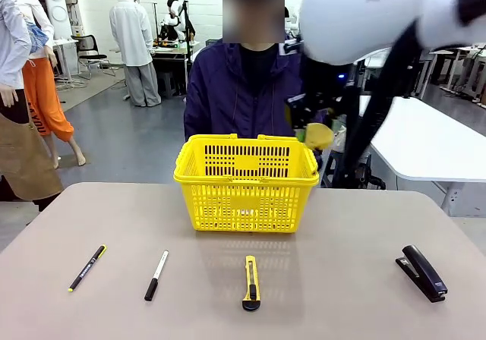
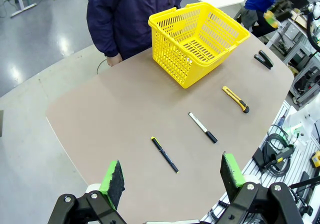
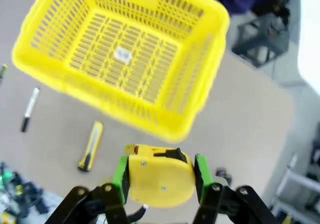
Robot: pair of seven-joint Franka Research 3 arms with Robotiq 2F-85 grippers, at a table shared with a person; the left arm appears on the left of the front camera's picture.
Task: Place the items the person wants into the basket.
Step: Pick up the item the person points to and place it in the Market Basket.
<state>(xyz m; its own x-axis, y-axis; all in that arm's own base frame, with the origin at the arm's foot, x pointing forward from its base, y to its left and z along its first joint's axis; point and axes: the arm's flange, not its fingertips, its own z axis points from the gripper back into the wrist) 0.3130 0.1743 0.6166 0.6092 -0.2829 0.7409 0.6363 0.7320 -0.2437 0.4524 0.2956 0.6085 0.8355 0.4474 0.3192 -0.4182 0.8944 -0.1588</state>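
Right wrist view: right end effector (image 3: pixel 161 174) pinches one tape measure (image 3: pixel 159 183) near one basket (image 3: pixel 165 126); left end effector (image 2: pixel 172 176) spread.

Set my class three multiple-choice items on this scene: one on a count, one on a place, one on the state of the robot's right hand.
1. How many loose things lie on the table in front of the yellow basket? A. two B. six C. four
2. Where is the black stapler? A. on the table, toward the robot's right B. inside the basket C. under the basket
3. What state is the robot's right hand in? A. open, empty B. shut on the yellow tape measure C. shut on a bottle

Answers: 1 C, pen, marker, utility knife and stapler lie there; 2 A, it sits near the table's right edge; 3 B, green pads clamp the tape measure's sides.
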